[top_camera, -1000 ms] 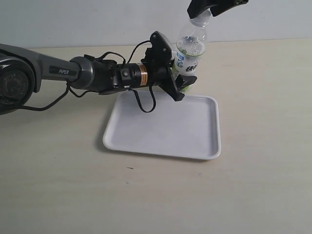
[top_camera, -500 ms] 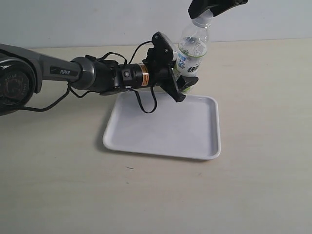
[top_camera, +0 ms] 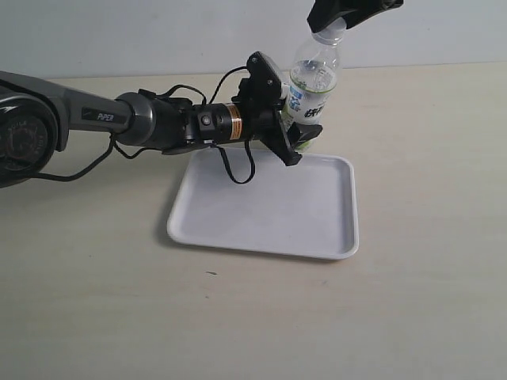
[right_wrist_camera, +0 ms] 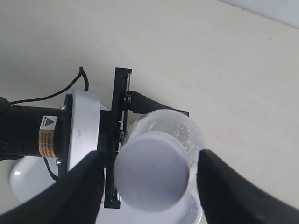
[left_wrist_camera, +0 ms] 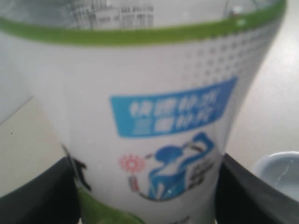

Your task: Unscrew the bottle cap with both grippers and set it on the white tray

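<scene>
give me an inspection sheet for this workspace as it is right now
surface: pale beige table
job's things: bottle leaning slightly, at the far edge of the white tray; cap on the bottle; tray empty
clutter: nothing seen
grippers: left gripper jaws shut on the bottle's label; right gripper jaws either side of the cap, grip unclear
cables: black cable loops from the left arm over the tray's far corner
surroundings: plain pale wall
</scene>
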`<state>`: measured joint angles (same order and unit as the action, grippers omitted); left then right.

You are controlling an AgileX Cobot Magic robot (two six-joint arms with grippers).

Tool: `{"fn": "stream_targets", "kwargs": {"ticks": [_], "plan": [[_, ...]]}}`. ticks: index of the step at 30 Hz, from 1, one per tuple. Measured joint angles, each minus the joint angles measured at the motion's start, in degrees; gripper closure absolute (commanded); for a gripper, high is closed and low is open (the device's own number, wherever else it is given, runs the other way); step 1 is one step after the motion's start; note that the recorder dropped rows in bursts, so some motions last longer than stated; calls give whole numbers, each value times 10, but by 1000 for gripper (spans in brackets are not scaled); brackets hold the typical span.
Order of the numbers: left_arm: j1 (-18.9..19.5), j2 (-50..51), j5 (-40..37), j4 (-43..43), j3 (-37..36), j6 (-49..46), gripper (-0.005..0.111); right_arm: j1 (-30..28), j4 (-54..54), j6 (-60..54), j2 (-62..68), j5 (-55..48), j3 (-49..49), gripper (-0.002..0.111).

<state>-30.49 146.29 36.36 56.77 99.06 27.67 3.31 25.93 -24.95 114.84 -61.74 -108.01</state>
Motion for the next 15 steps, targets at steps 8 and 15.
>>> {"fn": "stream_targets", "kwargs": {"ticks": [8,15], "plan": [[0,0,0,0,0,0,107,0,-2,-7,0,0,0,91],[0,0,0,0,0,1,107,0,-2,-53,0,1,0,108]]}}
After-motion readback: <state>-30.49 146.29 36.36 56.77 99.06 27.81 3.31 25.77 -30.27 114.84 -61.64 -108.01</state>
